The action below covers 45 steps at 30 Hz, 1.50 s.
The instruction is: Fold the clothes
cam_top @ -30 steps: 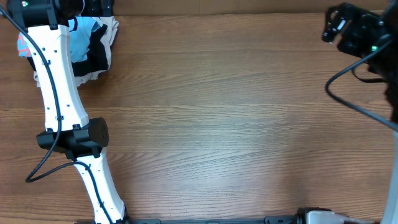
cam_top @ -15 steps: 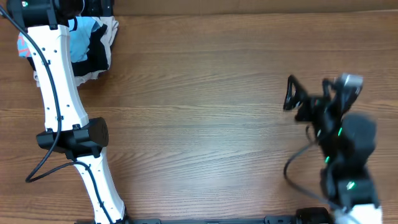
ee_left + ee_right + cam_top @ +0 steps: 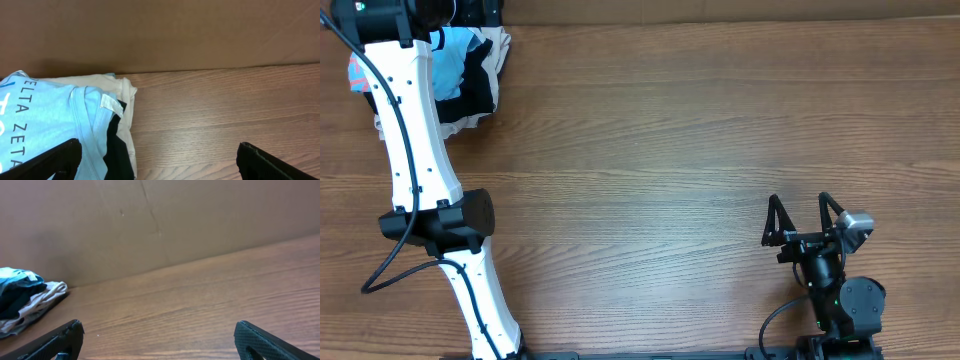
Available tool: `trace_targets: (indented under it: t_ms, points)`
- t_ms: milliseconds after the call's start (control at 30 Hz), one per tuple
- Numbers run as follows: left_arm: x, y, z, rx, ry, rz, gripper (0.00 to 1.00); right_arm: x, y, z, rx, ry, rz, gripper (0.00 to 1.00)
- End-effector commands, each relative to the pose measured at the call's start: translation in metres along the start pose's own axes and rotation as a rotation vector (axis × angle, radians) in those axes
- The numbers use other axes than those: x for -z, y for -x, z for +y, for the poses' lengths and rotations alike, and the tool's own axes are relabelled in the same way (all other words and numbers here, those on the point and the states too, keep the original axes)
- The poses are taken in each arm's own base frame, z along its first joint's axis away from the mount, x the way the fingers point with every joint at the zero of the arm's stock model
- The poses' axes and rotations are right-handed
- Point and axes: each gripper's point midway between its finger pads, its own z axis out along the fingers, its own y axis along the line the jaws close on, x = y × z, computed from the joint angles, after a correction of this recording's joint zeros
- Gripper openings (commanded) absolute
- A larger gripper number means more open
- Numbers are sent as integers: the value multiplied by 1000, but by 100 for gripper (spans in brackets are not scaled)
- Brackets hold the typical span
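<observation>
Blue T-shirt (image 3: 45, 115): no fold made yet.
You see it bunched against the back wall (image 3: 200, 35). Left gripper (image 3: 157, 145) hangs near that wall, right gripper (image 3: 798, 200) far from it, both wide open, empty.

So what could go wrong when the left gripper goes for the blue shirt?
The blue T-shirt lies bunched with the black garment and the beige garment, so the open left gripper may pinch those too. All three sit by the back wall, leaving little room. The right gripper stands far across the table, probably too distant to help.
</observation>
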Motion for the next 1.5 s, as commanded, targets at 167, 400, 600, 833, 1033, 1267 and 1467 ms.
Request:
trace_targets:
  t_ms: [167,400,600,833,1033,1267,1467]
  points:
    - [-1,0,4,19,-1,-2,100,4,-25,-9,-5,-22,35,100]
    - [-1,0,4,19,-1,-2,100,6,-16,-6,-2,-8,-7,100]
    - [-1,0,4,19,-1,-2,100,6,-17,-6,-2,-9,-5,100]
    - [-1,-1,8,24,4,-1,100,6,-17,-6,-2,-8,-5,100]
    - [23,9,11,24,17,-44,100,6,-17,-6,-2,-9,-5,100]
    - [116,41,-10,-17,27,-215,100,6,-17,-6,-2,-8,-5,100]
    - [213,55,-39,-66,22,-388,99,6,-17,-6,-2,-8,-5,100]
